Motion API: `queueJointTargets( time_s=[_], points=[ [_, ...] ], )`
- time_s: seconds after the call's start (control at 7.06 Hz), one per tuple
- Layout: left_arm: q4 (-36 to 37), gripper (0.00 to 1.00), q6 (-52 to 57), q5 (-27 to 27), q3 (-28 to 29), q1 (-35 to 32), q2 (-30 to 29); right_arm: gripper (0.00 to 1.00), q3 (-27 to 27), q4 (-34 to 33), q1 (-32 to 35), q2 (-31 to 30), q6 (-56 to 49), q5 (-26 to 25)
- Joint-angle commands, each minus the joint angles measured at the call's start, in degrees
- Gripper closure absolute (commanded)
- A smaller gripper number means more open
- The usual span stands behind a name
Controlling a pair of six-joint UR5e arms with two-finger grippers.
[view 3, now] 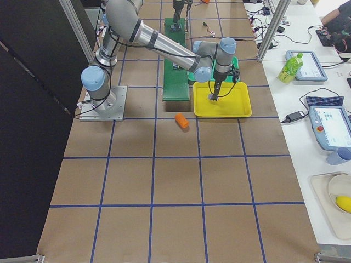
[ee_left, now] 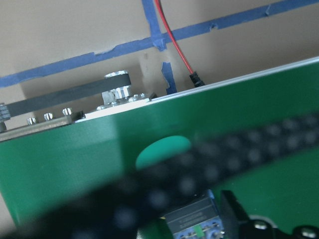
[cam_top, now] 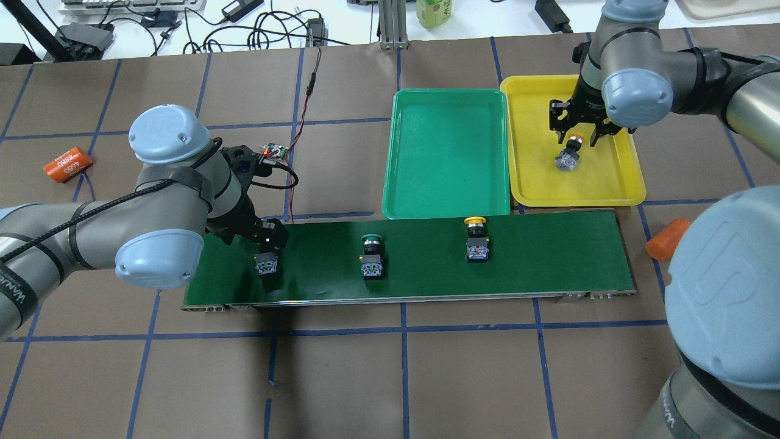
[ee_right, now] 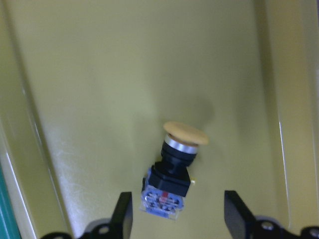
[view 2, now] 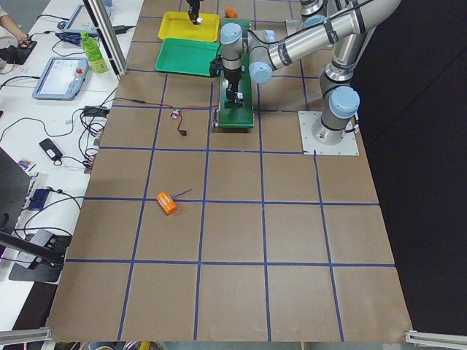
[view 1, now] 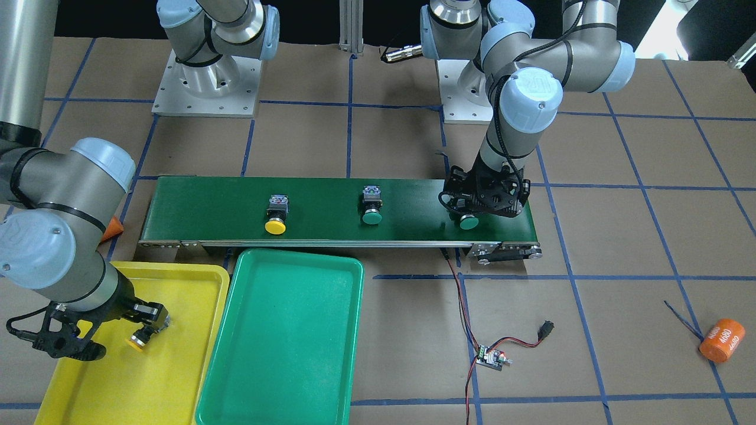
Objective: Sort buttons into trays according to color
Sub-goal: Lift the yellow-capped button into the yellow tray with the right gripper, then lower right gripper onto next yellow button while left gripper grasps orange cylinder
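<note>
Currently I am logging four buttons for sorting.

Item one, yellow button [ee_right: 174, 164]: lying on its side on the floor of the yellow tray [cam_top: 621, 183]. The right gripper [ee_right: 178, 211] is hanging just above it with fingers spread wide and touching nothing, so it is released.

Item two, green button [cam_top: 267, 267]: sitting at the left end of the conveyor belt [cam_top: 548, 256], with the left gripper [cam_top: 270, 239] standing right over it. A blurred cable [ee_left: 199, 174] is partly blocking the wrist view, but those fingers are apart, not clenched on it.

Item three, second green button [cam_top: 372, 256]: resting mid-belt, untouched.

Item four, second yellow button [cam_top: 476, 241]: resting further right on the belt, near the trays.

Green tray [cam_top: 448, 158]: sitting left of the yellow one, on the far side of the belt, with no button in it yet.

Handling, as I am judging it: each piece looks light and rigid, made of hard plastic. The round cap looks smooth and prone to slipping, so I am favouring a hold across the flat sides of the blocky body.
</note>
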Motion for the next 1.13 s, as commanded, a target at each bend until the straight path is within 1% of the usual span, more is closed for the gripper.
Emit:
queueJointTargets(
  time_s=[0.0, 0.14, 0.28, 0.43, 0.57, 0.71, 0.85, 0.99],
  points=[
    [-3.0, 0.00, 0.7, -0.1, 8.6, 6.6, -2.0, 0.00, 0.5, 9.4, 0.4, -7.2, -0.1, 2.8],
    [-4.6, 0.00, 5.4, 0.0, 13.1, 11.3, -4.6, 0.00, 0.7, 11.8, 2.3, -12.1, -0.1, 4.1],
    [-5.0, 0.00, 11.6, 0.3, 16.8, 16.4, -7.7, 0.00, 1.6, 18.6, 7.4, -16.1, 0.8, 4.2],
    [-4.9, 0.00, 17.7, 0.0, 20.9, 22.0, -11.8, 0.00, 3.2, 19.5, 11.3, -19.0, 0.9, 3.9],
    [-4.8, 0.00, 24.3, 0.1, 25.4, 26.1, -16.0, 0.00, 7.9, 18.6, 12.7, -20.5, 1.0, 4.2],
    [-4.5, 0.00, 31.3, 0.1, 27.8, 28.9, -19.7, 0.00, 12.2, 18.2, 12.8, -21.0, 1.1, 4.4],
    [-3.9, 0.00, 36.0, 0.1, 30.0, 31.7, -22.7, 0.00, 14.8, 14.4, 12.6, -21.1, 0.5, 4.0],
    [-1.2, 0.00, 39.8, 0.0, 32.8, 33.2, -26.5, 0.00, 16.5, 13.8, 12.3, -20.6, 0.7, 4.0]
  ],
)
